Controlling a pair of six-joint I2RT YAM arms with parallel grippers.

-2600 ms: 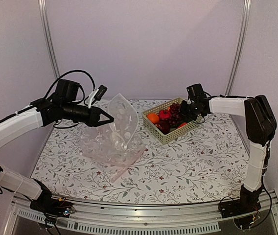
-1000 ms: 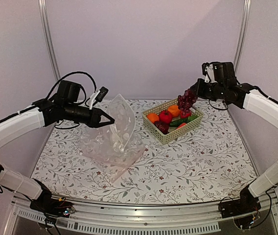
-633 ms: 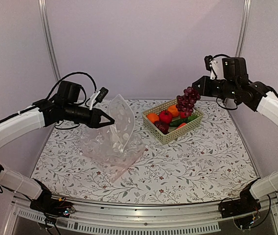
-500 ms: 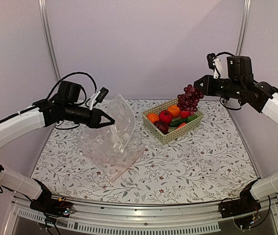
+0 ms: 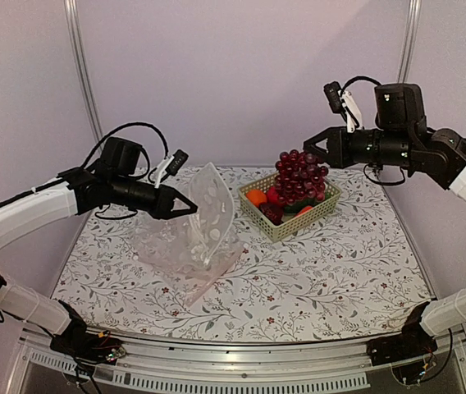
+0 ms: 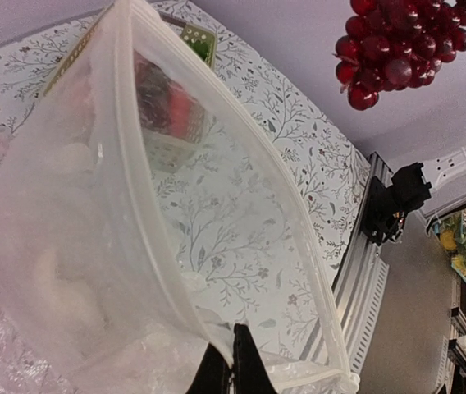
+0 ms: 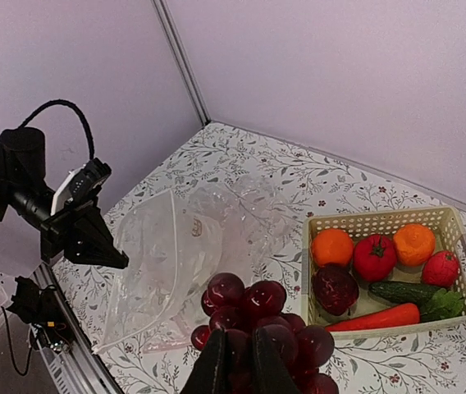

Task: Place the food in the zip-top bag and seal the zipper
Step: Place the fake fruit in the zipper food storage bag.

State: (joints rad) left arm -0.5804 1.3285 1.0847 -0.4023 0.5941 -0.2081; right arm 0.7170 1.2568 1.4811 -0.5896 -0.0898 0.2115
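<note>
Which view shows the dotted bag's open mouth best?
Left wrist: it looks straight into the zip-top bag, whose rim the left gripper pinches. Top external shows the mouth side-on; right wrist shows it obliquely, from farther away.

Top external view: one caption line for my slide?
Left gripper holds the zip-top bag open; right gripper holds grapes aloft.

Pinched in my right gripper (image 7: 233,365), the grapes (image 7: 258,312) look like smooth, glossy plastic with bright highlights. At my left gripper (image 6: 231,369), the zip-top bag (image 6: 93,246) is thin, crinkled, half-clear film, and its pale zipper (image 6: 130,123) strip looks matt. Below my hands, the table (image 5: 323,263) has a matt printed cloth and the basket (image 7: 381,220) is perforated matt plastic.
</note>
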